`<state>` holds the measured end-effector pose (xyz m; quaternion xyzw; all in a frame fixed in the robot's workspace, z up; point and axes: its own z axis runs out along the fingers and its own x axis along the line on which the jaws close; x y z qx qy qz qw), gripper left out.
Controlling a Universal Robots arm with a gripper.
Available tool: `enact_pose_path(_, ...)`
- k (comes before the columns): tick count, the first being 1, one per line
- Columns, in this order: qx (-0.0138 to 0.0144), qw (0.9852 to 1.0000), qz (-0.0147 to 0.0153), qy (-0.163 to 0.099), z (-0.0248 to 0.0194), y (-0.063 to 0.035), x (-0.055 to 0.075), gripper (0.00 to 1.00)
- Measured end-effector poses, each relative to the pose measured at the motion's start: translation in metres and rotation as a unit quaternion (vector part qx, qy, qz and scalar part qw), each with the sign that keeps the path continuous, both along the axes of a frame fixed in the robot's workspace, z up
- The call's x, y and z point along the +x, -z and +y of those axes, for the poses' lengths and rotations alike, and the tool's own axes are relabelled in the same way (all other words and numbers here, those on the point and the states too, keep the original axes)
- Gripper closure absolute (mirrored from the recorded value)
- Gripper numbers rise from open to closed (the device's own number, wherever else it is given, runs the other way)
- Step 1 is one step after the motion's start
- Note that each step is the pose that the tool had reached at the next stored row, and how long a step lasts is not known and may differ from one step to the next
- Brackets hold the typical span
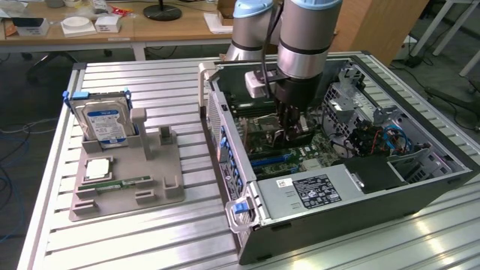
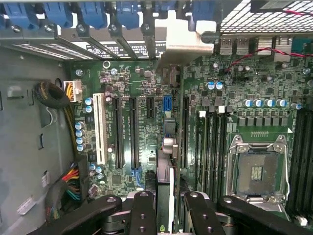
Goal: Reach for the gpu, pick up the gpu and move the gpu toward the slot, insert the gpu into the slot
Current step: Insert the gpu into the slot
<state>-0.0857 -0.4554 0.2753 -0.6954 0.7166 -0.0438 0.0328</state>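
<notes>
Item: gripper (image 1: 289, 134), let down from above into the open computer case (image 1: 360, 225) at the centre of the exterior view. State: the fingers (image 2: 142, 211) are drawn partly in and closed on the gpu (image 2: 166, 139), which is held on edge between them. In the wrist view the card is seen edge-on, with its pale metal bracket (image 2: 183, 36) at the case's rear wall. Location of the gpu: over the green motherboard (image 2: 266, 83), between the long black connectors (image 2: 132, 132) and the memory sockets (image 2: 212, 142), just beside both. The slot (image 2: 167, 104) is judged to be the blue connector glimpsed past the card's edge. Most of it is hidden by the card, and it cannot be told whether the edge is seated in it. Hazards, as judged: the card's edge may be brought down off the slot's line, and the contacts or nearby capacitors (image 2: 89, 101) may be struck, if the card is tilted in so narrow a grip. The bracket may be caught on the rear frame if it is not lined up with its opening. The thin card may be twisted or slid between the pads if force is applied before it is aligned. The bundled cables (image 2: 73, 183) would be snagged only by a wide swing. Not concerned: the hard drive (image 1: 105, 121), stood in its grey fixture (image 1: 127, 169) at the exterior view's left.
</notes>
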Motion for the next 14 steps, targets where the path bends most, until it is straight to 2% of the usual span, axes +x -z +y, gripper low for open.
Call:
enact_pose_path(7, -0.0019, 1.0000, 0.0009, 0.000, 0.0000, 0.0071, -0.0033, 0.73)
enact_pose_path(14, -0.0020, 1.0000, 0.0021, 0.000, -0.0001, 0.0100, -0.0053, 0.73)
